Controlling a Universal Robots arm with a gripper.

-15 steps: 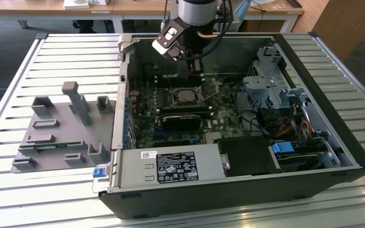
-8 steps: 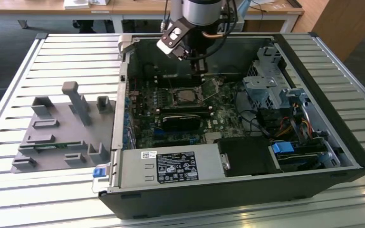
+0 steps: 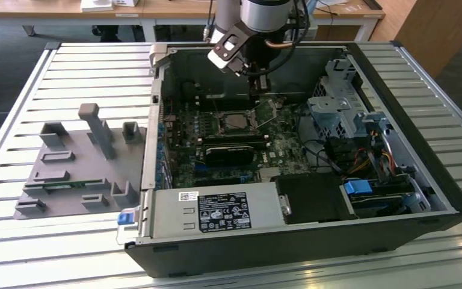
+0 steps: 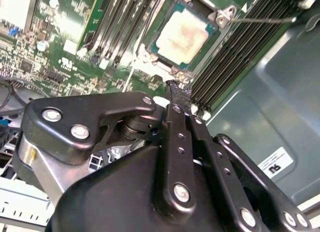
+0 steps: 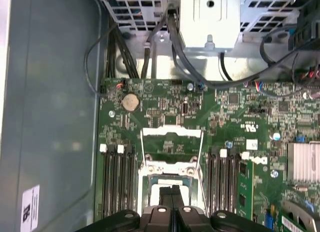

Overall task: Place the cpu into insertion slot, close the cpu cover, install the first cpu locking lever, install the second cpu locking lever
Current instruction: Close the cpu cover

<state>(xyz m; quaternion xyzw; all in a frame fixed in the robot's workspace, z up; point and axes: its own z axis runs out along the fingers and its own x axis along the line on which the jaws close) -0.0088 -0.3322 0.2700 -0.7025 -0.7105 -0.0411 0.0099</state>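
Inside the open case (image 3: 444, 192): one arm hangs its gripper (image 3: 259, 90) over a green board (image 5: 150, 99), upper centre of the exterior view.
Gripper: fingers pressed together with nothing between them. In the second wrist view the taped tip hovers just beside the socket and appears clear of it.
Cpu (image 4: 182, 35): one chip, pale metal top up, lying flat and square in the slot, at the middle of the exterior view.
Slot (image 3: 219, 122): one, on the board between the memory banks, now occupied by the chip.
Cover (image 4: 223, 15): one silver frame beside the chip. It stands open, hinged back off the chip.
Levers (image 4: 260, 20): two thin wire rods, one on each side of the socket. Both stand up off the board and look unlatched.
Done: the chip is placed.
Left: the cover is not yet closed, and both levers are not yet pressed down and hooked, as far as the views show.
Memory slots (image 5: 117, 182): two black banks, one flanking each side of the socket.
Coin cell (image 5: 130, 101): one, on the board beyond the socket.
Fixture plate (image 3: 70, 180): one, grey, on the slatted table (image 3: 94, 72) at the exterior view's left, well apart from the case.
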